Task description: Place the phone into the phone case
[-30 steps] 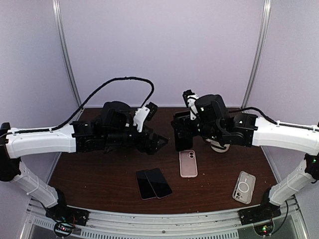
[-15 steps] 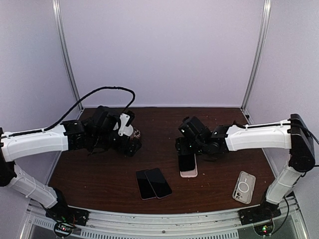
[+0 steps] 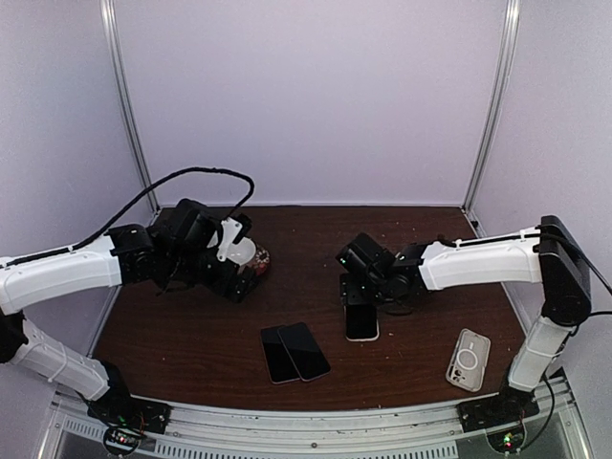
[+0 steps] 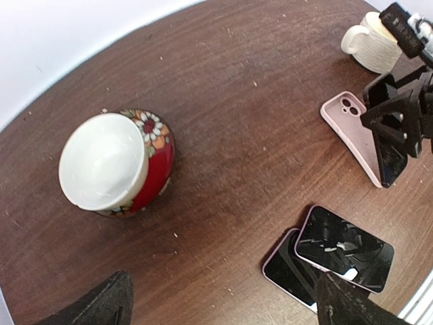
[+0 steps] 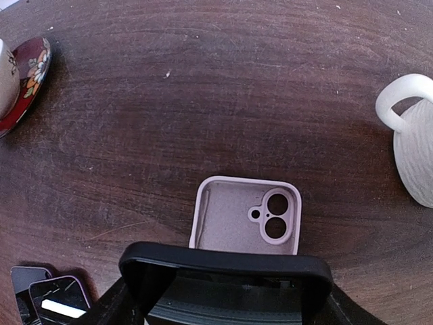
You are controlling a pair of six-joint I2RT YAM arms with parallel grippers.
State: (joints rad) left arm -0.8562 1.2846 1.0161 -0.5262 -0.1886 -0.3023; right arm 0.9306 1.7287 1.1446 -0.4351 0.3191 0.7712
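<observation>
Phone (image 5: 226,274) held tilted over case (image 5: 230,217) by right hand (image 3: 361,279).
Near edge to be seated first, then lowered flat with corners aligned; left hand (image 4: 216,305) is spread wide, empty.

Overhead and close wrist views all share the case (image 5: 233,223).

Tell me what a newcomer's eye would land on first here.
The right gripper holding a black phone, tilted over the pink case at mid-table. Next, the red floral bowl on the left beside the open left gripper, and two dark phones overlapping near the front edge.
</observation>
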